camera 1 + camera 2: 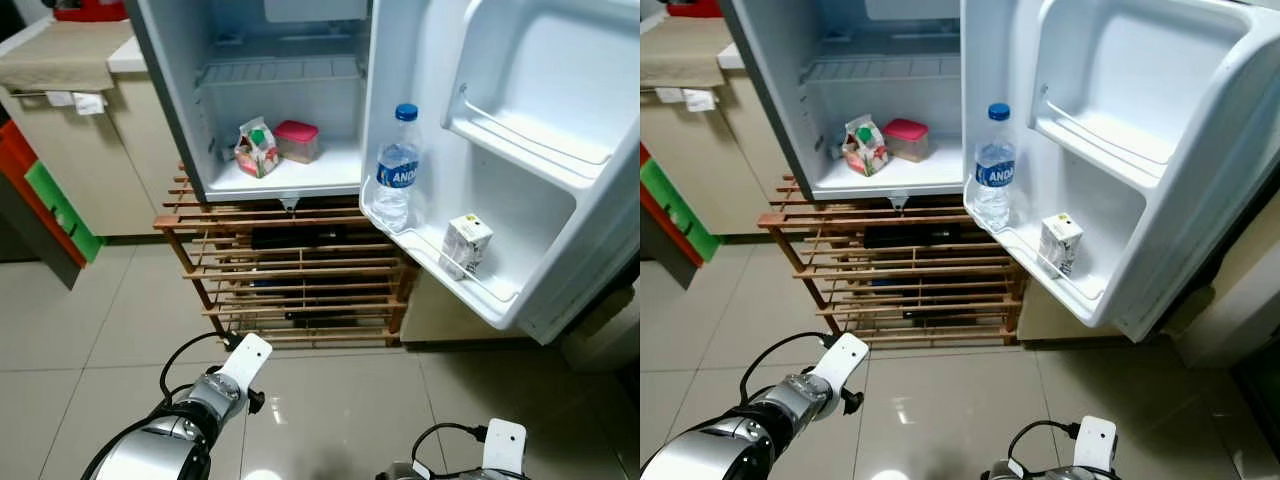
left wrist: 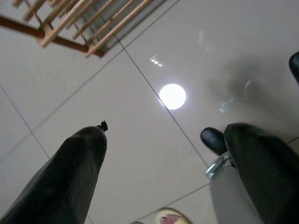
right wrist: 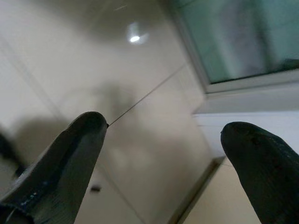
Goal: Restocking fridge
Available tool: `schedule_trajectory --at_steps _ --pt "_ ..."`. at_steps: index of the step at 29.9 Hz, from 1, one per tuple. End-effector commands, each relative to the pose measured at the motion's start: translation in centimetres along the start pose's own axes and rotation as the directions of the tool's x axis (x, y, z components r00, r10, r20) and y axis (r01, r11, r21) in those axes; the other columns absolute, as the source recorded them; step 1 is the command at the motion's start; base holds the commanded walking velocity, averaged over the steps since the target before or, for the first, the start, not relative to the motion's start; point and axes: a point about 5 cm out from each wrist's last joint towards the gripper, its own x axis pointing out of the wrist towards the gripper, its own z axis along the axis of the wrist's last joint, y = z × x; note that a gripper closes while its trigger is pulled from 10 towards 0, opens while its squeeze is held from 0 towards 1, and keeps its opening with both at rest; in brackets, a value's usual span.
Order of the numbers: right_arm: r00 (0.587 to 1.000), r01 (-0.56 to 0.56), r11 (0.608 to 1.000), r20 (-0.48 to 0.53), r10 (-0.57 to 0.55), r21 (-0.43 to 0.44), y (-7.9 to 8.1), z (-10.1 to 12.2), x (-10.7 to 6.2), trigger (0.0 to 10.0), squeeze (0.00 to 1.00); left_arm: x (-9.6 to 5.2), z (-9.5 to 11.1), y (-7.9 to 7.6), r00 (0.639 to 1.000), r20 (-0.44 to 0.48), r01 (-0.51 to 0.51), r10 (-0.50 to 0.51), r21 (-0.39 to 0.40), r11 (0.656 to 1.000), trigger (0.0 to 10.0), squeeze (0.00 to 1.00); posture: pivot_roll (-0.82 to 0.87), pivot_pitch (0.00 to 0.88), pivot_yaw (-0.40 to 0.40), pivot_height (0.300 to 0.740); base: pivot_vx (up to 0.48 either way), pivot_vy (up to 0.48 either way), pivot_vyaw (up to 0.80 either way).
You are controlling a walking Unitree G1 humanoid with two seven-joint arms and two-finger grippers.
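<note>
Right hand [image 3: 163, 140]: two black fingers [image 3: 70, 158] spread wide apart — nothing between them.
Floor [image 3: 84, 60]: pale glossy tiles with thin grout lines; one line runs from near a fingertip toward the wall.
Reflection [image 3: 134, 38]: a small bright spot of light on the tiles.
Shadow [image 3: 112, 100]: a soft dark patch on the floor between the fingers.
Glass panel [image 3: 243, 37]: greenish, blurred — set in a pale frame above a white ledge [image 3: 252, 100].

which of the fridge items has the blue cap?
The water bottle, standing upright in the door shelf at the end nearest the cabinet. The small carton further along that shelf has no visible cap; the pink-lidded box sits inside.
</note>
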Motion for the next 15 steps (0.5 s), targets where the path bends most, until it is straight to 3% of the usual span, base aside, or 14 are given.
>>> schedule_trajectory --at_steps 1,3,4,5,6,7,8,12,15 --pt "0.997 0.066 0.996 0.03 -0.068 0.065 -0.2 0.4 -0.3 10.0 0.0 -0.1 0.3 0.4 1.0 -0.007 -0.002 0.002 0.041 0.999 10.0 0.0 -0.24 0.0 0.051 0.711 0.0 0.0 0.0" --pt "0.994 0.093 0.991 0.055 -0.098 0.094 -0.3 0.6 -0.4 10.0 0.0 -0.1 0.3 0.4 1.0 -0.009 0.001 0.0 0.053 0.999 10.0 0.0 -0.24 0.0 0.052 0.711 0.0 0.0 0.0" --pt "0.976 0.173 0.976 0.108 -0.188 0.133 -7.3 3.2 5.1 10.0 0.0 -0.1 0.3 0.4 1.0 -0.023 0.017 -0.015 0.073 0.997 10.0 0.0 -0.24 0.0 0.052 0.711 0.0 0.0 0.0" --pt "0.956 0.224 0.961 0.154 -0.249 0.161 -13.3 5.6 8.0 10.0 0.0 -0.1 0.2 0.3 0.999 -0.034 0.029 -0.026 0.086 0.996 10.0 0.0 -0.24 0.0 0.052 0.711 0.0 0.0 0.0" --pt "0.931 0.252 0.948 0.218 -0.293 0.196 -17.8 8.1 9.2 10.0 0.0 -0.2 0.2 0.3 0.998 -0.051 0.051 -0.045 0.128 0.99 10.0 0.0 -0.24 0.0 0.052 0.711 0.0 0.0 0.0" --pt "0.88 0.262 0.933 0.335 -0.336 0.246 -20.4 11.5 9.2 10.0 0.0 -0.2 0.2 0.3 0.995 -0.078 0.079 -0.064 0.208 0.975 10.0 0.0 -0.24 0.0 0.051 0.711 0.0 0.0 0.0" --pt "0.88 0.262 0.933 0.335 -0.336 0.246 -20.4 11.5 9.2 10.0 0.0 -0.2 0.2 0.3 0.995 -0.078 0.079 -0.064 0.208 0.975 10.0 0.0 -0.24 0.0 0.051 0.711 0.0 0.0 0.0" --pt "0.803 0.223 0.911 0.465 -0.373 0.346 -21.0 15.7 8.0 10.0 0.0 -0.2 0.3 0.4 0.994 -0.096 0.081 -0.058 0.259 0.962 10.0 0.0 -0.24 0.0 0.05 0.711 0.0 0.0 0.0" --pt "0.768 0.159 0.906 0.527 -0.363 0.392 -20.5 17.8 7.1 10.0 0.0 -0.3 0.1 0.4 0.993 -0.103 0.071 -0.049 0.218 0.973 10.0 0.0 -0.25 0.0 0.053 0.711 0.0 0.0 0.0"
